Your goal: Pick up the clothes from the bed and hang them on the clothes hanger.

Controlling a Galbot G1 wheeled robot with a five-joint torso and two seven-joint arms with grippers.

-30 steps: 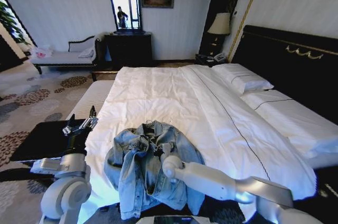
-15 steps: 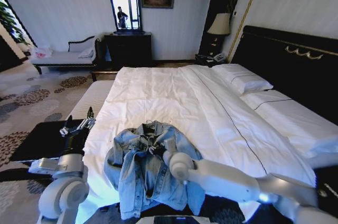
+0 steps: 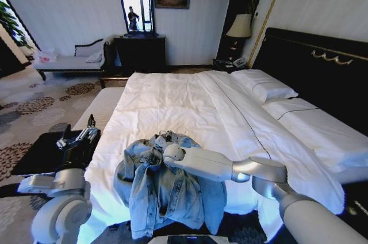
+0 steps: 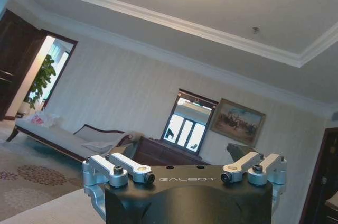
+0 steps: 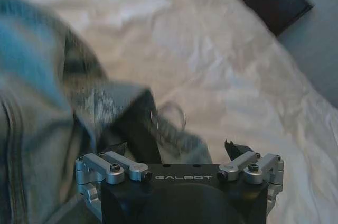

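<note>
Head view: the denim jacket [image 3: 164,189] lies crumpled at the near edge of the bed [image 3: 190,111], on the white duvet, its collar toward the far side. The right arm reaches from the near right across the jacket, and the right gripper [image 3: 167,143] sits at the collar region; its finger state cannot be told from this view. The left gripper [image 3: 77,139] is held to the left of the bed, apart from the jacket, above a dark bench [image 3: 34,153]; its fingers point away from the robot with a gap between them. Left wrist view: the left gripper [image 4: 187,168] faces the far wall, its fingers spread and holding nothing; a mirror [image 4: 187,129], a painting [image 4: 237,121] and a chaise [image 4: 68,139] stand beyond it. Right wrist view: the right gripper [image 5: 182,155] is just above the jacket [image 5: 47,102], fingers spread wide, with a thin metal hook [image 5: 171,115] and dark collar fabric between them; contact cannot be confirmed.
</note>
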